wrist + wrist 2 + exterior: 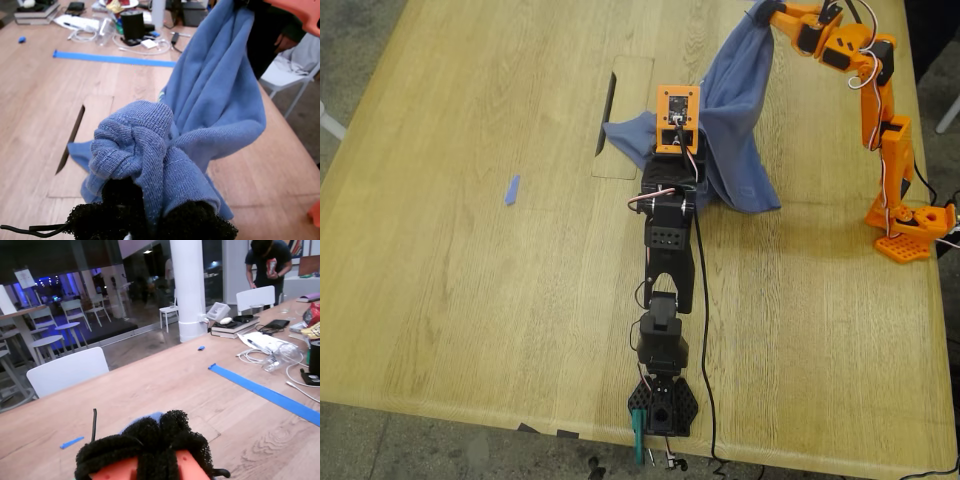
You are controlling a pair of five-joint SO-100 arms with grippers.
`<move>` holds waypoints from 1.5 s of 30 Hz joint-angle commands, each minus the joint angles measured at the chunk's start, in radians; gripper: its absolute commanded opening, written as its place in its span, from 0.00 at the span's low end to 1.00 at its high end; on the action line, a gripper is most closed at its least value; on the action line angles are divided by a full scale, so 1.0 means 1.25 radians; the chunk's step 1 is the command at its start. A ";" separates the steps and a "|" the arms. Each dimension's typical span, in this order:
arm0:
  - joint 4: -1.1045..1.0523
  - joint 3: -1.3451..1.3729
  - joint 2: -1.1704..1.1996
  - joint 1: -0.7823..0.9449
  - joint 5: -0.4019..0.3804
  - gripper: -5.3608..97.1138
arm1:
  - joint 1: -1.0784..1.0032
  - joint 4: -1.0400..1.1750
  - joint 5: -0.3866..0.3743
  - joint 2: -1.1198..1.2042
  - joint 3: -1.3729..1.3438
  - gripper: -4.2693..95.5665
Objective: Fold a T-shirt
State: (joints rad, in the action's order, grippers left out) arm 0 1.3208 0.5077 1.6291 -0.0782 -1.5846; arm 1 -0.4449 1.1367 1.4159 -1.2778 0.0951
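A small blue tape scrap [512, 189] lay alone on the wooden desk [440, 280] toward the exterior view's left. Right of it, near the middle of that view, a rectangular hatch [620, 118] with a dark slot was set into the desktop.

Next came the black arm [668, 300], its base at the near edge of the desk and reaching away toward the far side. It carried my first gripper [152, 220], whose foam-covered jaws were clamped on a bunched wad of the T-shirt [735, 120], the slate-blue cloth bulging out between them in the first wrist view.

The T-shirt itself lay past the hatch, right of the exterior view's middle. Its lower part rested in a heap on the desk, one flap spreading onto the hatch, while the rest rose in a taut, gathered drape up toward the far right of the exterior view.

There the orange arm [885, 130], standing on its base near the desk's right edge in that view, held the cloth aloft with my second gripper [150, 450]. Its black foam jaws were pressed together, with a sliver of blue cloth showing just beyond them.

Farther along the desk, a long strip of blue tape [265, 392] and scattered cables [260, 357] were visible, and a person [267, 262] stood in the background.
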 commanded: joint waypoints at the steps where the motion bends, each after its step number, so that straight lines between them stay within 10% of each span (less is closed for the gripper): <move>1: -0.061 -0.114 0.145 -0.005 -0.001 0.05 | 0.007 -0.017 0.009 -0.071 0.015 0.04; 45: -0.133 -0.162 0.231 -0.306 -0.012 0.05 | 0.223 0.146 0.031 -0.390 0.013 0.04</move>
State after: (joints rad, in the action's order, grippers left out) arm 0 1.2195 0.4004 1.7932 -0.4065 -1.5953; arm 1 -0.1933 1.3192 1.4465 -1.7227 0.0982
